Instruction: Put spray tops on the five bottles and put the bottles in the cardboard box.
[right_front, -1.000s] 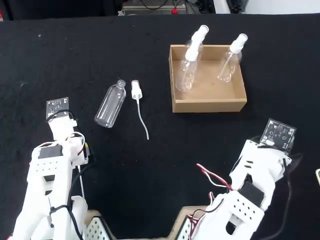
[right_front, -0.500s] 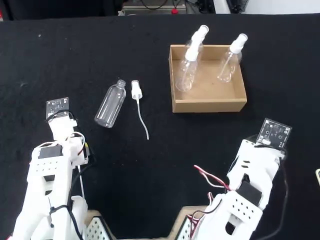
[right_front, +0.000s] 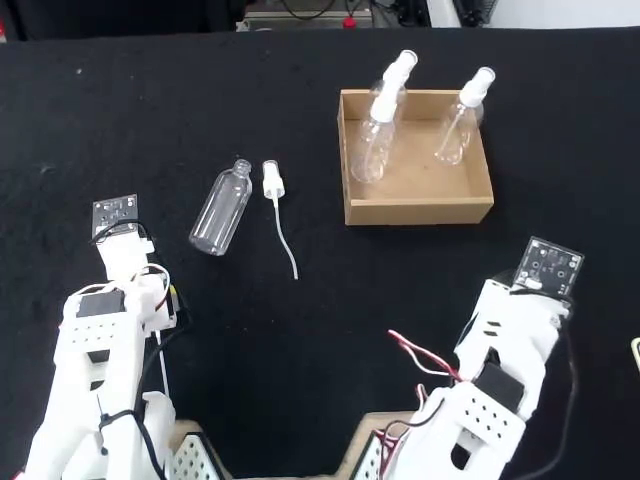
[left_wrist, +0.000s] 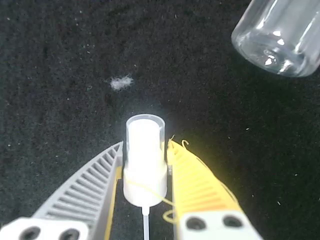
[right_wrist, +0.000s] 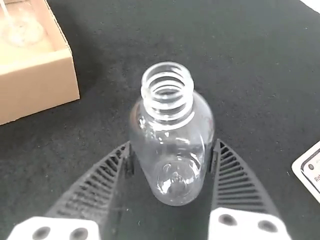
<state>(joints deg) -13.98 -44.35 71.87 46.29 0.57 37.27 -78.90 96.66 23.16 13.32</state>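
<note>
My left gripper (left_wrist: 145, 150) is shut on a white spray top (left_wrist: 145, 165), whose thin tube runs back between the fingers. Beyond it lies the base of a clear bottle (left_wrist: 280, 35). My right gripper (right_wrist: 172, 147) is shut on an open-necked clear bottle (right_wrist: 172, 135), its threaded mouth pointing up. In the high view the left arm (right_front: 105, 320) sits near left and the right arm (right_front: 515, 330) near right. An uncapped bottle (right_front: 222, 205) and a spray top (right_front: 273, 180) with its long tube lie mid-table. The cardboard box (right_front: 415, 210) holds three capped bottles (right_front: 460, 125).
The box's corner (right_wrist: 35, 65) lies close beside my right gripper. A white card (right_wrist: 310, 170) lies at the table's right edge. Black cloth covers the table, with open room between the two arms and in front of the box.
The right arm has shifted slightly left and toward the box with its bottle. The left arm and the loose items have not moved.
</note>
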